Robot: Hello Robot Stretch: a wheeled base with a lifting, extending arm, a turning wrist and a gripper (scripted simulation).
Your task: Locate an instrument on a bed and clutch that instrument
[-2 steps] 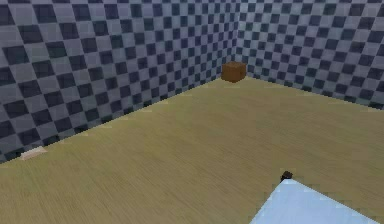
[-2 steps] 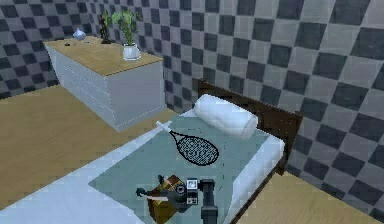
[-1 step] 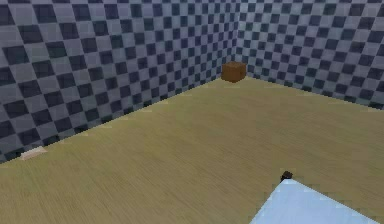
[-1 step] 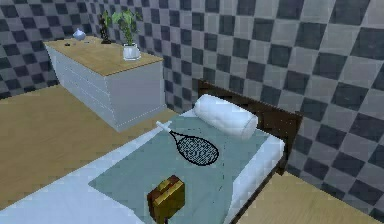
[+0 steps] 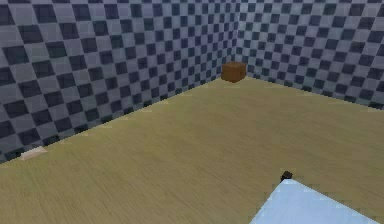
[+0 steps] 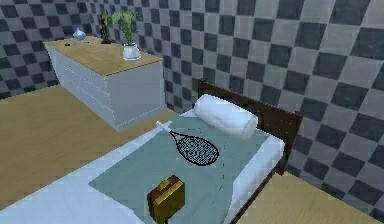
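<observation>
Racket (image 6: 196,148) is lying flat on the bed (image 6: 250,165) in the arm side view, about mid-mattress on the grey-green cover. It has a dark oval head and a pale handle that angles up-left toward the bed edge on the dresser side. Nothing is lying on top of it.

Around it on the bed:
- A white pillow (image 6: 228,115) sits just beyond the racket head, against the dark headboard (image 6: 275,118). Can't tell whether pillow and racket touch.
- A brown case (image 6: 166,197) stands toward the foot end, apart from the racket and lower in the view.

Beside the bed is a pale dresser (image 6: 115,90) with a wood top, with a strip of wood floor (image 6: 40,140) between the two. On the dresser top are a potted plant (image 6: 128,38), a dark upright item (image 6: 105,25) and a small pale object (image 6: 80,35) that is too small to identify.

In the forward view there is open wood floor (image 5: 180,140) and checkered walls, with a brown box (image 5: 235,72) in the far corner. A small pale thing (image 5: 33,153) lies at the base of the wall on the left. A pale blue corner (image 5: 320,205) sits at bottom right, probably the bed.

Gripper state: can't tell.
</observation>
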